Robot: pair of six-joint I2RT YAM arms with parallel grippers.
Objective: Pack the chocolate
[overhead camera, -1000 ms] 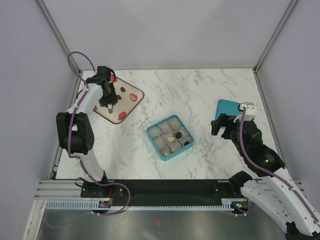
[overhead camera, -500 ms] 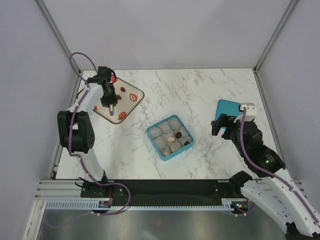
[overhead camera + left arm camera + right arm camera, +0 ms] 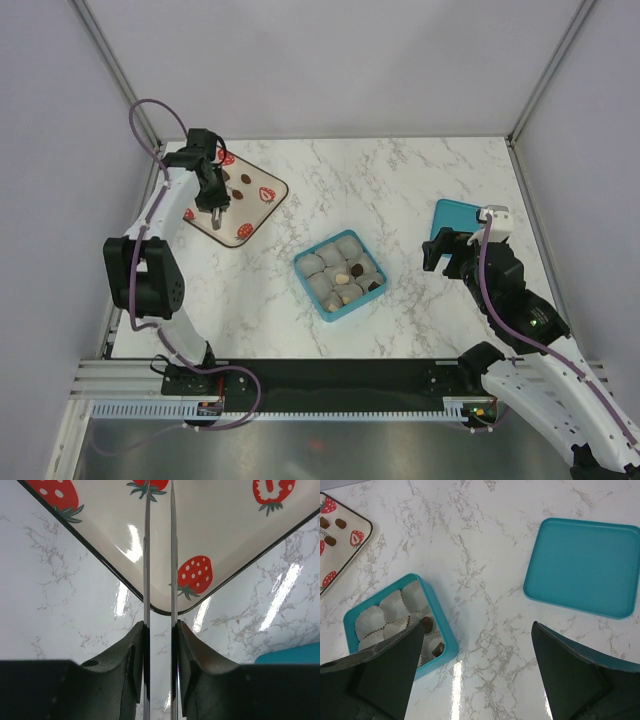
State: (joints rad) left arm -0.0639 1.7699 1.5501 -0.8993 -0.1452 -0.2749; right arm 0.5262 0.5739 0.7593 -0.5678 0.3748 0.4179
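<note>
Dark chocolate pieces (image 3: 246, 180) lie on the cream strawberry-print tray (image 3: 262, 207) at the back left. My left gripper (image 3: 216, 214) hangs over that tray; its two thin metal blades (image 3: 146, 555) stand parallel with a narrow gap. Their tips run off the top of the left wrist view, so whether a piece is pinched is hidden. The teal box (image 3: 303, 265) of paper cups holds a few chocolate pieces (image 3: 343, 277), also seen in the right wrist view (image 3: 427, 625). My right gripper (image 3: 477, 630) hovers open over bare marble, right of the box.
The teal lid (image 3: 455, 215) lies flat at the right, just beyond my right gripper (image 3: 445, 250). The tray corner (image 3: 161, 611) sits below the left blades. Grey walls and metal posts ring the marble table.
The left blades have drawn closer together and the left arm has shifted slightly over the tray, its elbow swinging left. The right arm has not moved.
</note>
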